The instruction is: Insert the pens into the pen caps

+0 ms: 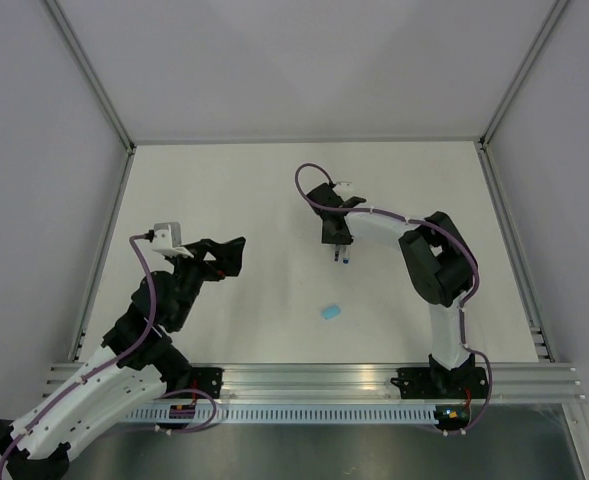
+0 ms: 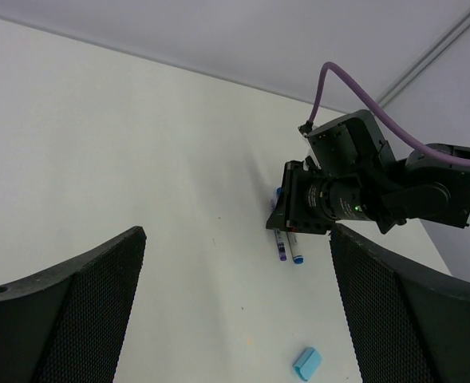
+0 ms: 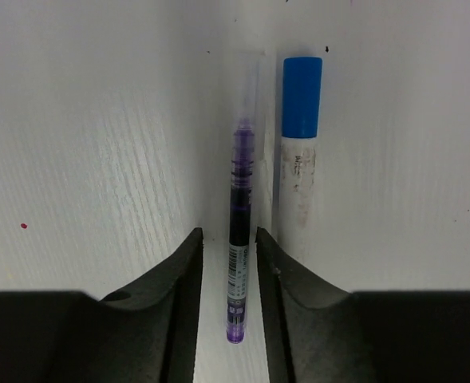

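Straddling the dark pen, the right gripper points down at the bench with its two black fingers drawn close together, one on each side of the pen's near end. A thin strip of white bench shows between each finger and the pen, so the gripper is only slightly open and has not clamped on anything. The dark pen lies flat, running straight away from the wrist camera. The blue-and-white pen lies parallel just beside it, outside the fingers, its blue end farthest from the camera and its white section nearest the finger on that side. A single pale blue block lies on the bench well apart from both pens, nearer the arm bases and roughly midway between the two arms. The left gripper is off to the left of the pens, its fingers spread wide and holding nothing, its wrist camera looking across at the right gripper and the two pens beneath it.
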`<state>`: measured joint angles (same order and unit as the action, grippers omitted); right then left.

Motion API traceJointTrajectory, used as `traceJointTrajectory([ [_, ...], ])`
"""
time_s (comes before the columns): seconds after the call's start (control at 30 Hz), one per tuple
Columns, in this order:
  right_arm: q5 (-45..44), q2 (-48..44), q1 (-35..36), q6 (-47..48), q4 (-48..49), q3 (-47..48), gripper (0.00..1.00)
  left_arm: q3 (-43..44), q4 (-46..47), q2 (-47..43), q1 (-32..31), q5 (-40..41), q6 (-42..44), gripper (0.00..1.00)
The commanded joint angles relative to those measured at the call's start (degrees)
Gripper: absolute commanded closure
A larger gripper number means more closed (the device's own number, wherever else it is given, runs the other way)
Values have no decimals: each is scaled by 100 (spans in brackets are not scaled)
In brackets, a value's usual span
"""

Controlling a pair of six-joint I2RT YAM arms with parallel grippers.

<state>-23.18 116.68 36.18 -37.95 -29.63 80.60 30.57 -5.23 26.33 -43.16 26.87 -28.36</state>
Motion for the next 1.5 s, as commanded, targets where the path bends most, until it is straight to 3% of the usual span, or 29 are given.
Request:
traceJointTrajectory([
  [0.0, 15, -154, -15, 157, -157, -88, 60, -16, -4, 30, -17, 90, 190, 0],
  [0.3, 260, -1278, -120, 866, -578, 254, 54, -68, 145, 215, -9, -42, 234, 0],
  [0.43, 366, -1674, -725, 808, -1070, 404, 50, -86, 198, 311, -9, -24, 252, 0],
  [0.53, 586, -1956, -1804, 518, -1379, 124, 49, -86, 207, 382, -9, -15, 261, 0],
  [0.77, 1226, -2816, -3959, 147, -1450, -1492, 45, -95, 233, 364, -17, -138, 217, 0],
  [0.93, 1097, -3213, -4111, 1517, -1414, -1311, 41, -156, 347, 382, -9, -305, 182, 0],
  [1.07, 1647, -3486, -4119, 2465, -836, -977, 23, -296, 488, 382, -9, -419, 76, 1],
  [1.23, 1580, -2994, -4084, 4768, -1826, -194, 24, -437, 708, 207, -9, -376, 85, 1],
  [1.37, 1991, -3117, -3944, 5762, -1958, -684, 24, -534, 743, 74, -9, -367, 24, 1],
  [1.47, 1668, -3152, -3760, 6404, -2012, -1405, 26, -561, 787, 39, -9, -402, 23, 1],
])
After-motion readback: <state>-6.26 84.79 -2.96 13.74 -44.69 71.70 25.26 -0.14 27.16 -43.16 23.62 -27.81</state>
